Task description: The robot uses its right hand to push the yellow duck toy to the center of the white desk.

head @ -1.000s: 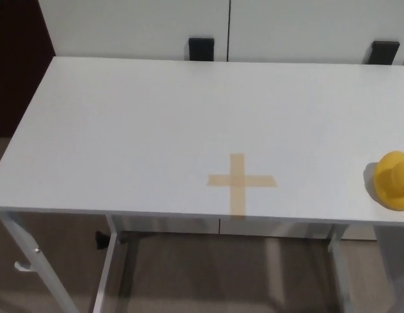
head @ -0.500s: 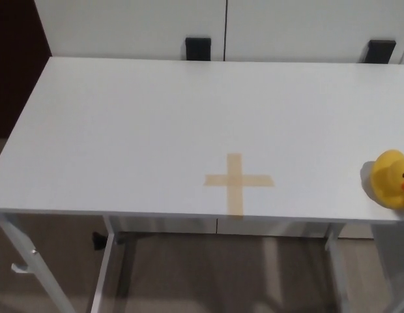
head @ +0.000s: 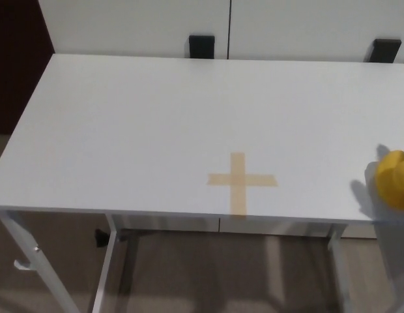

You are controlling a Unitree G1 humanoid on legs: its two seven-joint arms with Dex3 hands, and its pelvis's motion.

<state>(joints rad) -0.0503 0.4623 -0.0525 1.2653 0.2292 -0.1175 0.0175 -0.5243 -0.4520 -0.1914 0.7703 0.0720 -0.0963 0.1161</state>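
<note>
A small yellow rubber duck toy [head: 395, 188] sits at the right end of the white rectangular desk [head: 156, 124], near its front edge, well apart from the tan tape cross [head: 240, 180]. A new shadow beside it suggests an approach. Neither hand is in view.

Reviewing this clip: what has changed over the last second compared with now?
Almost nothing. The duck sits at the desk's right edge, as far from the tape cross as before; the slight shifts look like camera movement. A shadow now falls beside the duck. No hand shows.
</note>
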